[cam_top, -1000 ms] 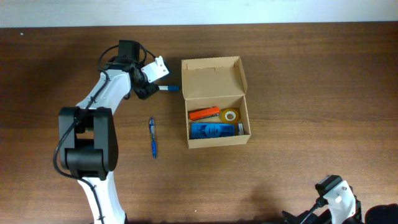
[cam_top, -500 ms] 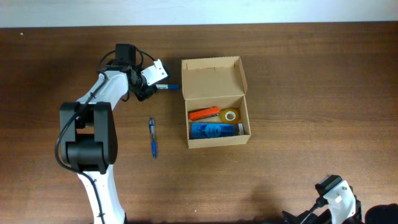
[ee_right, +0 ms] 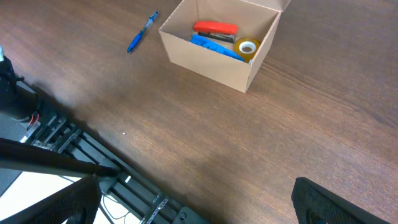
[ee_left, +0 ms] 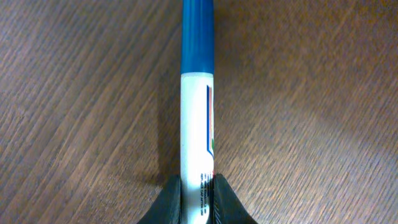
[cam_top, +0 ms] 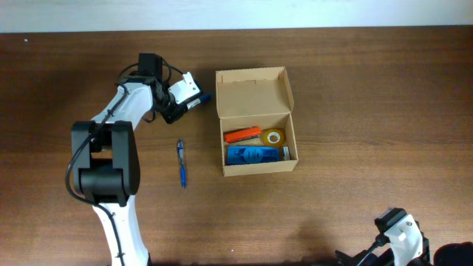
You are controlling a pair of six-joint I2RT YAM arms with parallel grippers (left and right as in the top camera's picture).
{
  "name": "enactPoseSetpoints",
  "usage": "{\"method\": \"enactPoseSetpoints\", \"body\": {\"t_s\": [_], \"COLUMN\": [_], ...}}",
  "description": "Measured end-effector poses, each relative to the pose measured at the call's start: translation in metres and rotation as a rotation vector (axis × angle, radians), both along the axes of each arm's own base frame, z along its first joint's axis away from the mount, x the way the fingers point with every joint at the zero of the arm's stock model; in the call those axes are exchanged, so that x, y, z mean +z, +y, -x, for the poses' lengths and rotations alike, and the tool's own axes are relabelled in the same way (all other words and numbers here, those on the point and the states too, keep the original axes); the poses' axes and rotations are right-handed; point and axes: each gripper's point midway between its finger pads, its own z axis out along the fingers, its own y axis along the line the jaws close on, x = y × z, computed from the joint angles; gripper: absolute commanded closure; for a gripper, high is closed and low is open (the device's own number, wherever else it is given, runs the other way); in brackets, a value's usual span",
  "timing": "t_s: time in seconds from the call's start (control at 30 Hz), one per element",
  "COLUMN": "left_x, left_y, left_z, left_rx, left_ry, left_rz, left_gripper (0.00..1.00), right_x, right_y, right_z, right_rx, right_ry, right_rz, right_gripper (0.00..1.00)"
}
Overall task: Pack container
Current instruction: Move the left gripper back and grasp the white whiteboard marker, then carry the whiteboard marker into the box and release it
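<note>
Our left gripper is pinching a marker. In the left wrist view the two dark fingertips press on either side of the white barrel, and the marker runs straight away from them to its blue cap, just over the wood grain of the table. We cannot tell whether the marker touches the table. From overhead, the blue end points right, toward the container, and comes close to the left edge of its lid flap.

The container stands open near the middle of the table, the flap laid back on the far side. Inside we see an orange stapler at the back left, a tape roll just beside it on the right, and a blue pack along the front wall.

A blue pen lies on the table to the left of the container, apart from it and nearer us than the left gripper.

Our right gripper is parked at the near edge of the table, well apart from the container. Its fingers show as dark shapes at the bottom corners of the right wrist view, spread wide with nothing between them.
</note>
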Motion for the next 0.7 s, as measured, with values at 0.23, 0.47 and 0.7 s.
{"method": "enactPoseSetpoints", "body": {"t_s": [0.23, 0.47, 0.7], "left_x": [0.068, 0.195, 0.203], "left_y": [-0.018, -0.057, -0.125], "left_z": [0.013, 0.047, 0.09], "left_rx": [0.18, 0.218, 0.003], "left_ry": [0.051, -0.155, -0.167], "left_rz": [0.057, 0.035, -0.001], "left_gripper": [0.98, 0.98, 0.98], "right_x": [0.0, 0.0, 0.0], "right_y": [0.0, 0.0, 0.0], "right_z": [0.0, 0.0, 0.0], "right_rx": [0.0, 0.0, 0.0], "right_ry": [0.0, 0.0, 0.0], "right_rz": [0.0, 0.0, 0.0], "right_gripper": [0.01, 0.01, 0.01]}}
